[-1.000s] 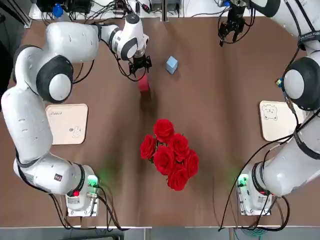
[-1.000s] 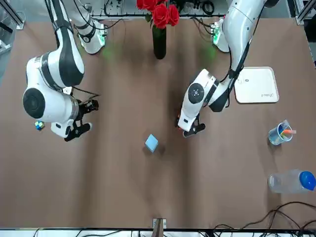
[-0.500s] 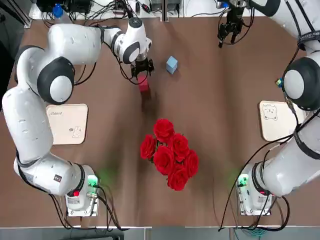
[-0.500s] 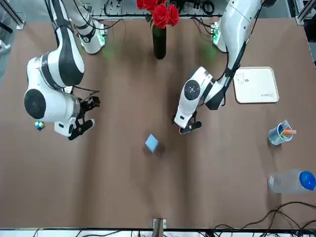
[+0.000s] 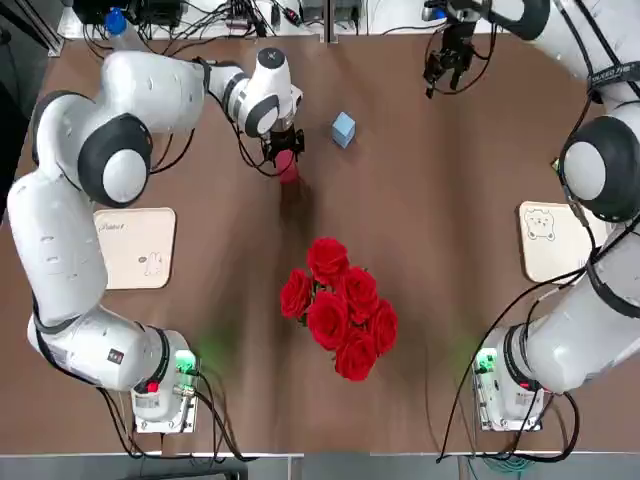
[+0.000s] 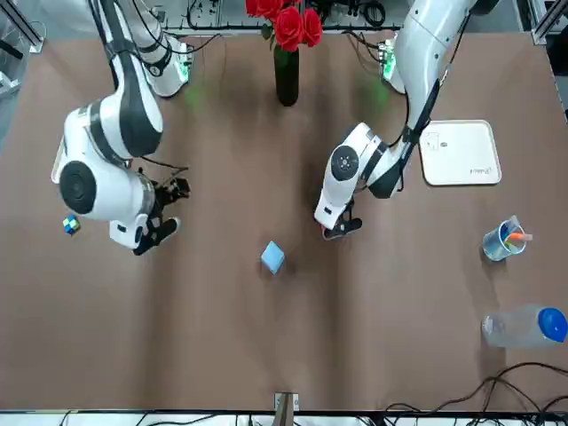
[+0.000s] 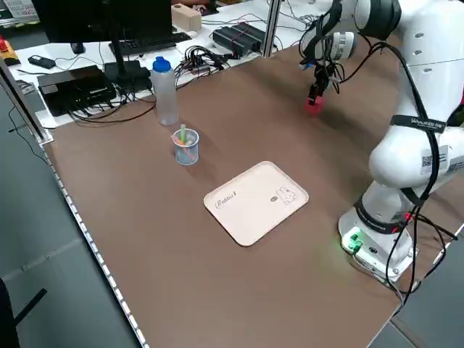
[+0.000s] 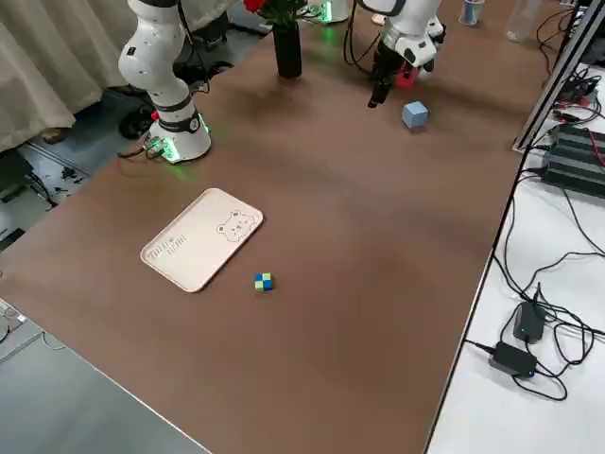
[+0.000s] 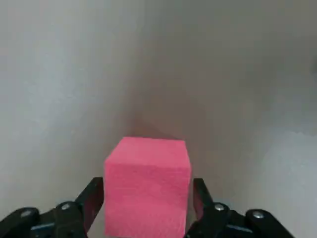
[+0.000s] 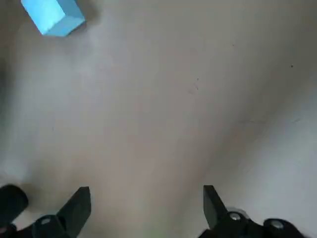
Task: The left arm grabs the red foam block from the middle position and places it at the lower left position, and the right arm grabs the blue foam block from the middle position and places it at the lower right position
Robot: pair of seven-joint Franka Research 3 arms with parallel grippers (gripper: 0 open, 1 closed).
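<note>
The red foam block [image 9: 147,186] is sitting mid-table between my left gripper [image 5: 283,152] fingers, which are closing on it (squeeze evenly, then lift straight). My right gripper [image 5: 441,66], spread wide, is hovering apart from the blue foam block [image 5: 343,129].

The top view looks straight down, arm bases at its lower edge. The front view faces the robot across the table [image 6: 284,337]. Side views look diagonally down from raised corners. Wrist views sit close above the tabletop. Top and front views share the roses [image 5: 338,305].
</note>
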